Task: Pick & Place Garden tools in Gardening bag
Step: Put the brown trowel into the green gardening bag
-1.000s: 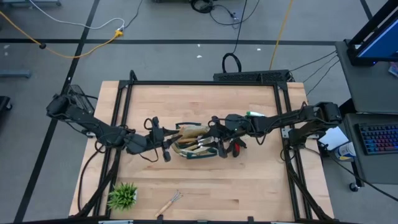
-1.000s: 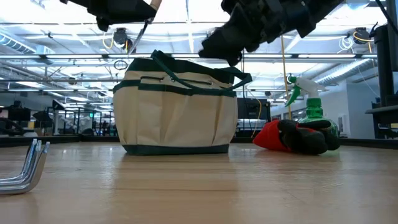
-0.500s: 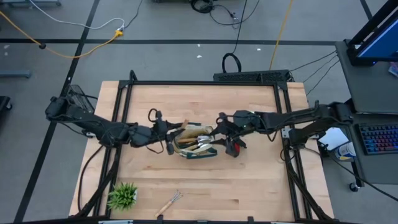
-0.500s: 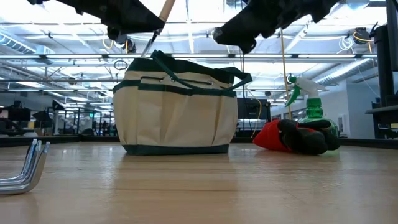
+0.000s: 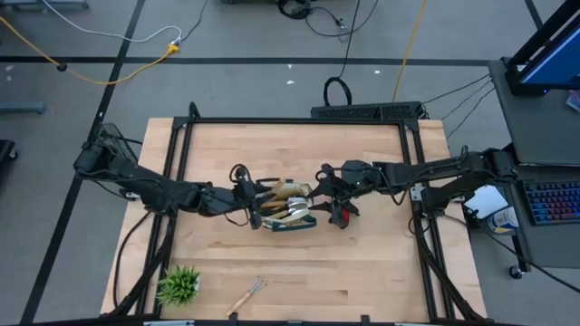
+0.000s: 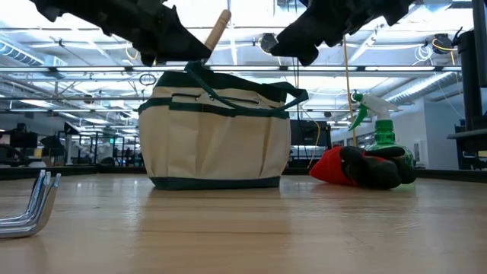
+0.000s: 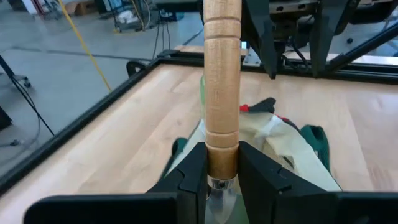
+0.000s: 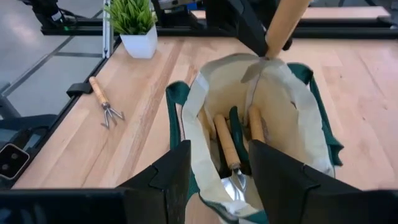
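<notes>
2 grippers over gardening bag (image 6: pixel 217 137): left gripper (image 7: pixel 221 165) clamps wooden-handled tool (image 7: pixel 222 74), blade hidden; right gripper (image 8: pixel 214 168) released, empty.

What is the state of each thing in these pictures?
Gardening bag: upright, mouth open, tools inside.
Wooden-handled tool: clamped by the left end effector, over the bag.
Right end effector: open, empty, above the bag.
Hand rake: lying on the table.
Gloves: lying beside the bag.
Spray bottle: upright.
</notes>
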Available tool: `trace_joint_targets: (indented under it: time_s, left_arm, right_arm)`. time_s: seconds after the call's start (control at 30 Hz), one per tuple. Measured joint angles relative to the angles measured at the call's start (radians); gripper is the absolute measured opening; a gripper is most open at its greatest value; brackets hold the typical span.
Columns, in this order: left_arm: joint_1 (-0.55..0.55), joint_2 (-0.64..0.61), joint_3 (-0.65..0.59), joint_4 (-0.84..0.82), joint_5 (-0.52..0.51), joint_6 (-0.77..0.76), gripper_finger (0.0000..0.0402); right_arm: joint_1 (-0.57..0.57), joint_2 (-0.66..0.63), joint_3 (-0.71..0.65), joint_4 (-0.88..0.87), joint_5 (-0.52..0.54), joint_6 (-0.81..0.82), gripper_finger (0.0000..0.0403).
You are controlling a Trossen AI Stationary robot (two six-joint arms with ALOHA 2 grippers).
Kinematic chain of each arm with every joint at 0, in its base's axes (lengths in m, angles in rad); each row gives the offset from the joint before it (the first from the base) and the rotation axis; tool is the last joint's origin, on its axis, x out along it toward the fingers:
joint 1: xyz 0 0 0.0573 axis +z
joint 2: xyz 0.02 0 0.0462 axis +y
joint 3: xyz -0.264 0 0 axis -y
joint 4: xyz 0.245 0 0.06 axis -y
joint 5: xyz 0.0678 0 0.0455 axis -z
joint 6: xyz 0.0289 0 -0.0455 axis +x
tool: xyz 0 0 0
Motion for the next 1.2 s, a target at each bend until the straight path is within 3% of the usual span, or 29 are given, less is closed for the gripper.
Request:
trace_joint_targets:
  time_s: [0.2,0.43,0.87,1.2]
  left_arm:
    - [0.0,0.0,0.0,-0.072,0.013,-0.067,0.0072]
    - [0.0,0.034,0.0,-0.156,0.097,-0.132,0.0072]
    - [0.015,0.165,0.002,-0.161,0.182,-0.163,0.0072]
    - [0.057,0.174,0.002,-0.164,0.222,-0.188,0.0072]
  right_arm:
    - [0.0,0.0,0.0,-0.018,0.0,0.0,0.0155]
    - [0.0,0.0,0.0,-0.019,0.0,0.0,0.0155]
    - [0.0,0.0,0.0,-0.02,0.0,0.0,0.0155]
    - [0.0,0.0,0.0,-0.02,0.0,0.0,0.0155]
